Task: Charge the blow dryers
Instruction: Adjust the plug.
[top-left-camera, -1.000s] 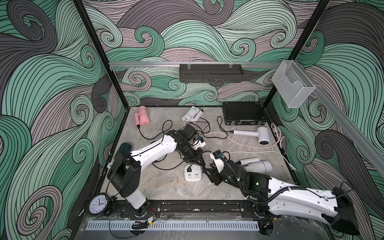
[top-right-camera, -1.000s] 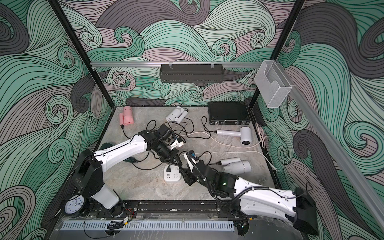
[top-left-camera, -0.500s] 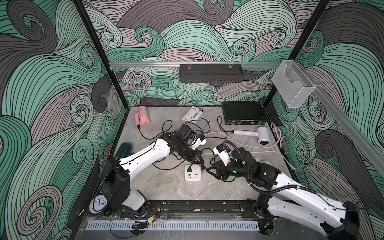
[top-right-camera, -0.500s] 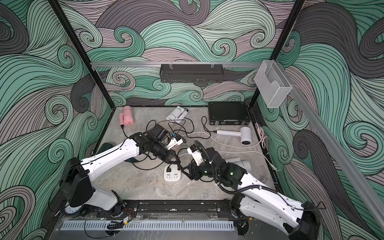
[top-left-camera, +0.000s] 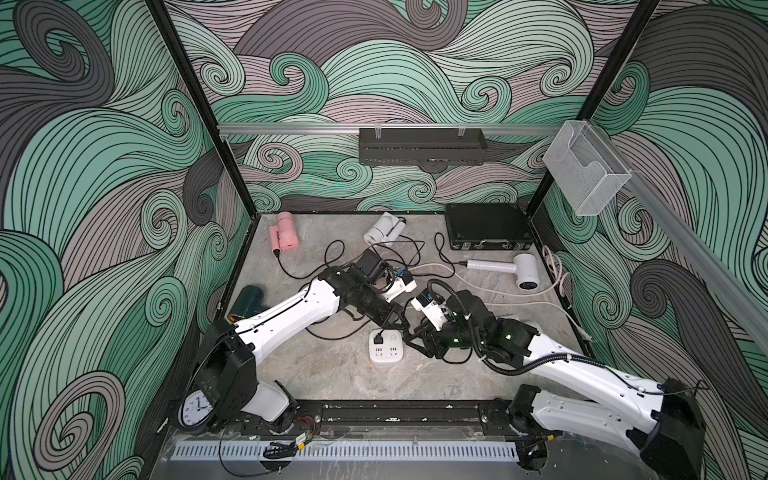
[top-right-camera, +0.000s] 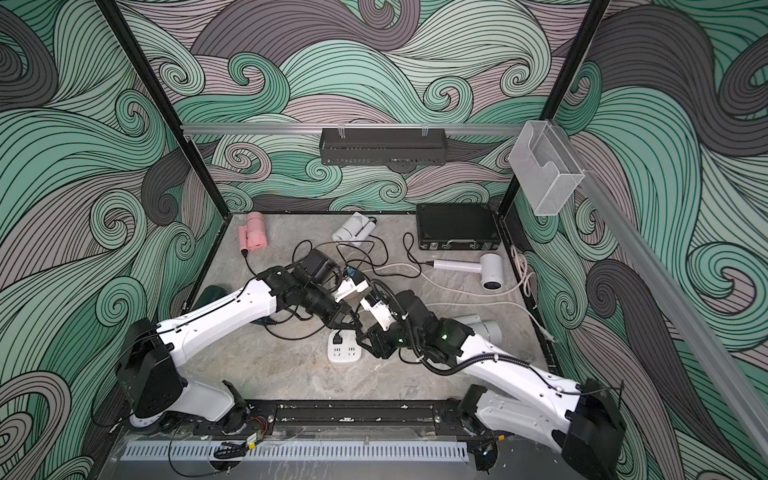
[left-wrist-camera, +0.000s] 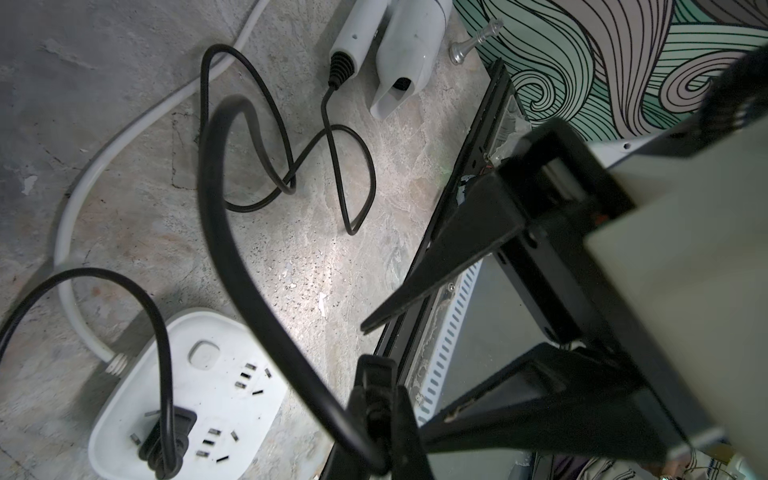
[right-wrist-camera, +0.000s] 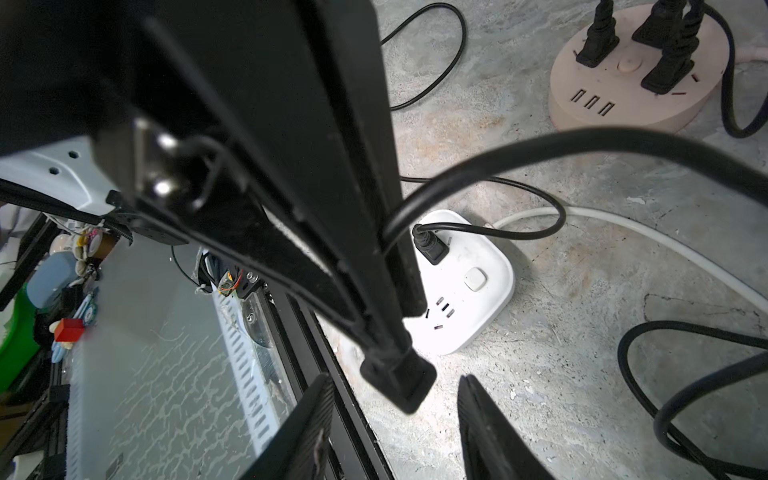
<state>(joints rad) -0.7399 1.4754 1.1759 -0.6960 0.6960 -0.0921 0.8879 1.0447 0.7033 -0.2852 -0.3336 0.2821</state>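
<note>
The held plug (right-wrist-camera: 409, 388), a black two-prong type on a black cord (right-wrist-camera: 540, 145), hangs above the table (top-left-camera: 332, 374) just beside the white socket block (right-wrist-camera: 478, 299) and is not inserted. The frames do not show which dryer this cord serves.

The left gripper (left-wrist-camera: 376, 409) is pressed together, its fingertips pinching the cord right behind the plug. The right gripper (right-wrist-camera: 397, 379) is spread. Its two fingers (right-wrist-camera: 482, 424) stand on either side of the plug and appear clear of it.

Dryer positions, in both top views:
- The pink dryer (top-left-camera: 284, 232) is in the back left corner.
- The folded white dryer (top-left-camera: 384, 227) is at the back centre.
- The long-handled white dryer (top-left-camera: 519, 270) is on the right side, in front of the black case (top-left-camera: 486, 226).
- The dark green dryer (top-left-camera: 248, 300) is at the left edge, partly behind the left arm.
- The third white dryer (top-right-camera: 486, 330) lies beside the right arm and is partly hidden by it.

One seated plug (right-wrist-camera: 432, 245) occupies a corner outlet of the white socket block. The peach socket hub (right-wrist-camera: 631, 95) stands near the block, with black plugs in its top face.
</note>
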